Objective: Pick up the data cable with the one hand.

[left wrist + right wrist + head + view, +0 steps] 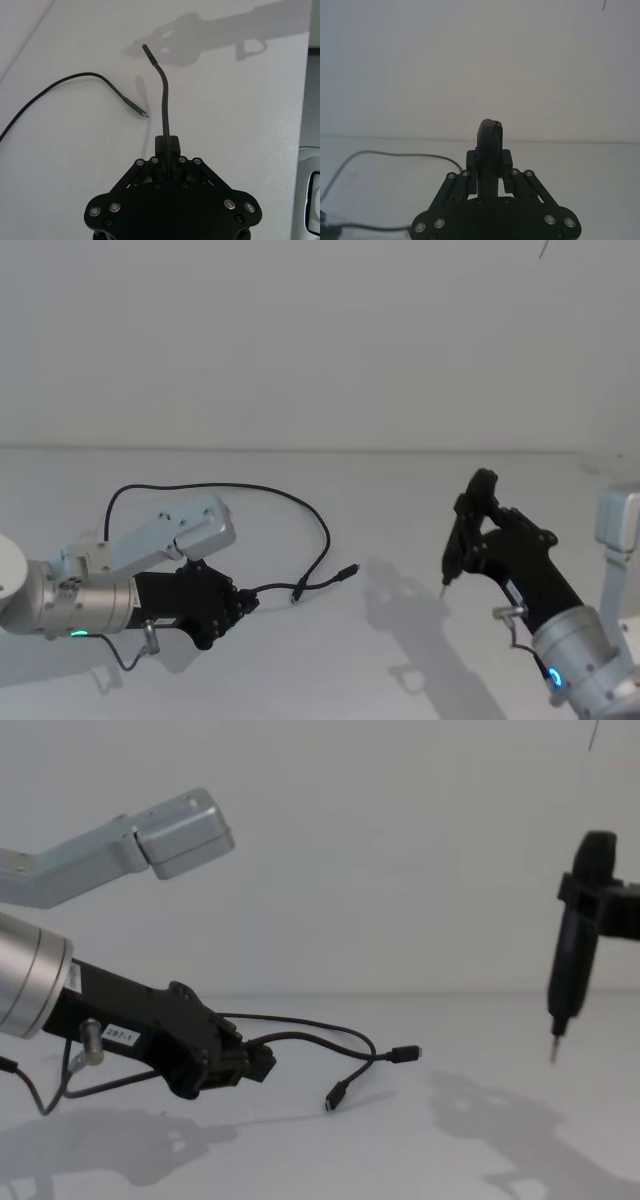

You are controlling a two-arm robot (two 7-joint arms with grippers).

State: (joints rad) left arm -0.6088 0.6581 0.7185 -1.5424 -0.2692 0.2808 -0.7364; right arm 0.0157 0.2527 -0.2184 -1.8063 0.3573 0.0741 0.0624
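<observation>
The data cable (326, 540) is a thin black cord lying in a wide loop on the white table. My left gripper (245, 600), the blocky black hand with a white label (118, 1035), hovers low over the table and is shut on the cable near one end. That short held end (163, 95) sticks forward off the surface, and its plug (405, 1053) hangs in the air. The cable's other plug (143, 114) rests on the table just beside it. My right gripper (480, 530) is raised at the right, well apart from the cable.
The right gripper (489, 160) is shut on a slim black tool (565, 985) with a thin metal tip pointing down above the table. A dark robot wire (120, 655) hangs under the left wrist. A white wall rises behind the table (420, 480).
</observation>
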